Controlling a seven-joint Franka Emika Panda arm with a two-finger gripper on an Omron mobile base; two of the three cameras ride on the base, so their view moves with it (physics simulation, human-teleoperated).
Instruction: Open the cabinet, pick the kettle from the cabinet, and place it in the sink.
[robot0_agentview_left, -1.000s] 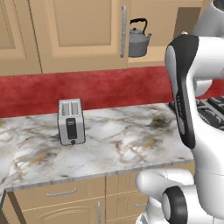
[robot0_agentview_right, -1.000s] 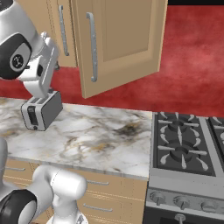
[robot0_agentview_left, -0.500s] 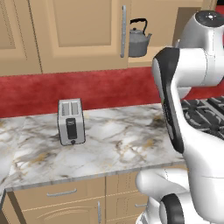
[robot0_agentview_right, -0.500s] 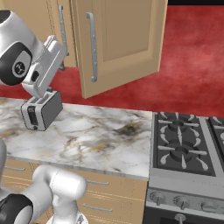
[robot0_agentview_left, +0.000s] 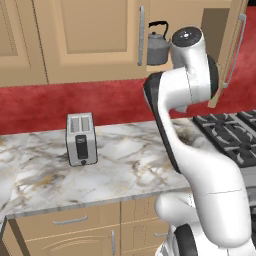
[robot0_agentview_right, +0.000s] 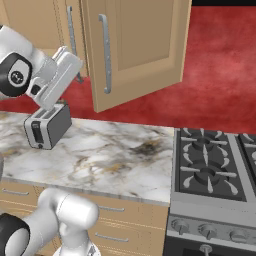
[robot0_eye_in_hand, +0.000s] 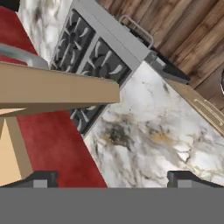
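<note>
The arm (robot0_agentview_left: 200, 165) is glossy white with rounded, bulging links, dark grey bands at its joints and a round grey cap.

The kettle (robot0_agentview_left: 158, 47) is partly hidden: the closed door's edge covers its left side, the white arm reaches only the tip of its spout at 3 o'clock, so most of the spout can be seen.
</note>
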